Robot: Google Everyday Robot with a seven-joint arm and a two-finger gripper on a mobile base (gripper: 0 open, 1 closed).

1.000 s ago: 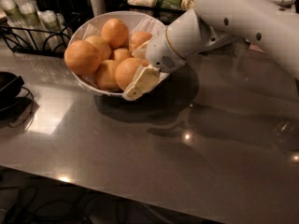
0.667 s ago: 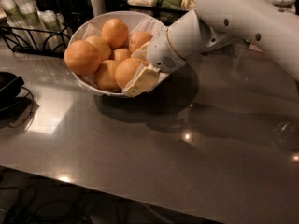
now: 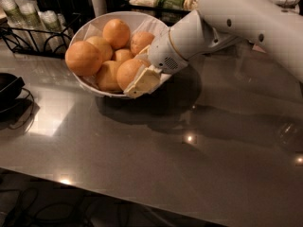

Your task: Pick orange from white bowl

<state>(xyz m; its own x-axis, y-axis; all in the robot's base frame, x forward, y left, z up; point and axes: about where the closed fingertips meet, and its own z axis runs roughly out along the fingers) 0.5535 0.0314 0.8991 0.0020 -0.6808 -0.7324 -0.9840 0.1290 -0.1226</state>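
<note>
The gripper (image 3: pixel 138 77) is down at the near right edge of the white bowl (image 3: pixel 102 92), pressed right up against the orange (image 3: pixel 126 71) at the front of the pile; the white arm (image 3: pixel 246 18) reaches in from the right over the grey counter (image 3: pixel 142 164); whether the tool is clamped on the fruit or merely around it, I cannot tell; this looks like the grasping step, with the orange resting in the bowl among its neighbours; next call, to my eye: confirm a firm hold, then lift straight up, clear of the rim and the paper liner (image 3: pixel 94 32)
</note>
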